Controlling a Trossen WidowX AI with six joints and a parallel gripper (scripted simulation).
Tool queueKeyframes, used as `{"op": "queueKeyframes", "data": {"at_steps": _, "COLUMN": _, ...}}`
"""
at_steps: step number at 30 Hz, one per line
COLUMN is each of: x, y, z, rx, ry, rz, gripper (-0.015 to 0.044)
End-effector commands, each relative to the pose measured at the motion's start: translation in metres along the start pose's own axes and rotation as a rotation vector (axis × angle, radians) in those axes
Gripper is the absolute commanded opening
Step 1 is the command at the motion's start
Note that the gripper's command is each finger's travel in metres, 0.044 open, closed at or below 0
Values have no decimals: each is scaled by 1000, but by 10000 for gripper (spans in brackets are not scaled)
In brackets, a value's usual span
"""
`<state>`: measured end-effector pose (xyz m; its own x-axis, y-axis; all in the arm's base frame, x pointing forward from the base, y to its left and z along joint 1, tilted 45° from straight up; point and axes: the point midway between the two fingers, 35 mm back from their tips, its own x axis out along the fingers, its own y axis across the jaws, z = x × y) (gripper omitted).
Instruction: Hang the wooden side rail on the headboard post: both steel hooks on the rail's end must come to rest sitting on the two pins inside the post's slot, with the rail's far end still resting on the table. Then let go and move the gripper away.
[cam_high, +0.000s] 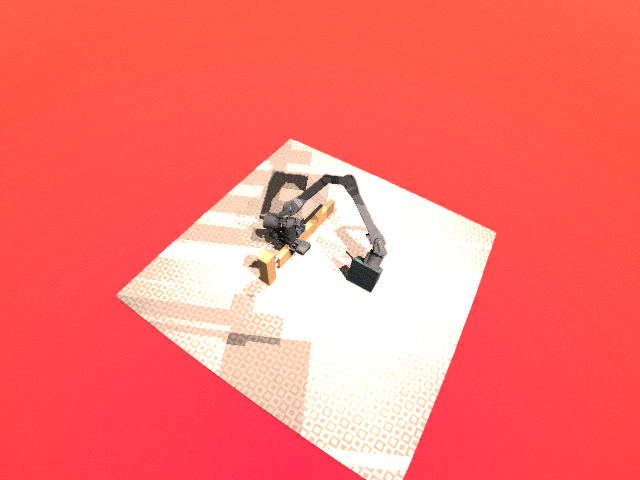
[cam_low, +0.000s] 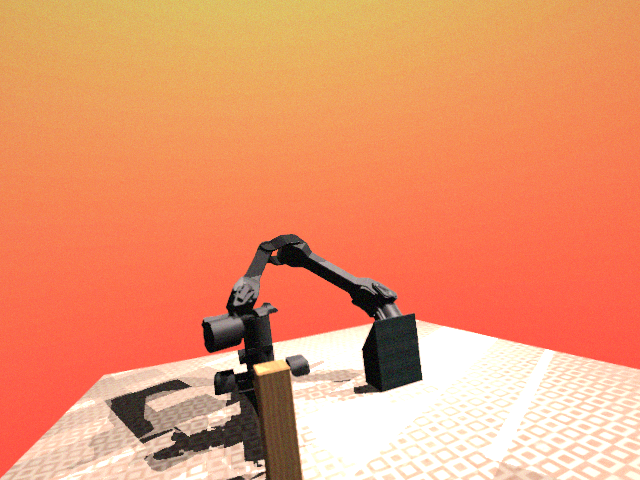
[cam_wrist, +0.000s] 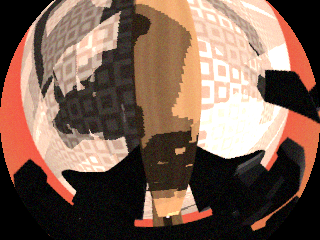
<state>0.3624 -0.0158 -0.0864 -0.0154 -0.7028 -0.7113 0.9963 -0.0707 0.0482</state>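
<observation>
The wooden side rail (cam_high: 328, 208) (cam_wrist: 162, 75) runs diagonally from the far right to the headboard post. My gripper (cam_high: 292, 246) (cam_wrist: 162, 140) is shut on the rail near its hook end, one finger on each side. In the exterior view the post hides the fingertips and rail. The headboard post (cam_high: 267, 269) (cam_low: 279, 423) stands upright. The rail's end is close to the post, with a narrow gap where small pale metal (cam_high: 277, 260) shows. The hooks are too small to tell apart. The slot and pins are hidden, so whether the hooks touch the pins cannot be told.
The arm's dark base block (cam_high: 364, 274) (cam_low: 398, 352) stands on the patterned table (cam_high: 361, 392) (cam_low: 542, 413) to the right of the rail. The arm arches from it over to the rail. Dark shadows fall left of the rail.
</observation>
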Motion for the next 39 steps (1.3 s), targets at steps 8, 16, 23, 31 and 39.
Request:
{"op": "queueKeyframes", "data": {"at_steps": 8, "x": -7, "y": 1, "z": -3, "rx": 5, "ry": 5, "rz": 12, "gripper": 0}}
{"op": "queueKeyframes", "data": {"at_steps": 16, "x": -8, "y": 1, "z": -3, "rx": 5, "ry": 5, "rz": 12, "gripper": 0}}
{"op": "queueKeyframes", "data": {"at_steps": 23, "x": -9, "y": 1, "z": -3, "rx": 5, "ry": 5, "rz": 12, "gripper": 0}}
{"op": "queueKeyframes", "data": {"at_steps": 31, "x": -10, "y": 1, "z": -3, "rx": 5, "ry": 5, "rz": 12, "gripper": 0}}
{"op": "queueKeyframes", "data": {"at_steps": 39, "x": -12, "y": 1, "z": -3, "rx": 5, "ry": 5, "rz": 12, "gripper": 0}}
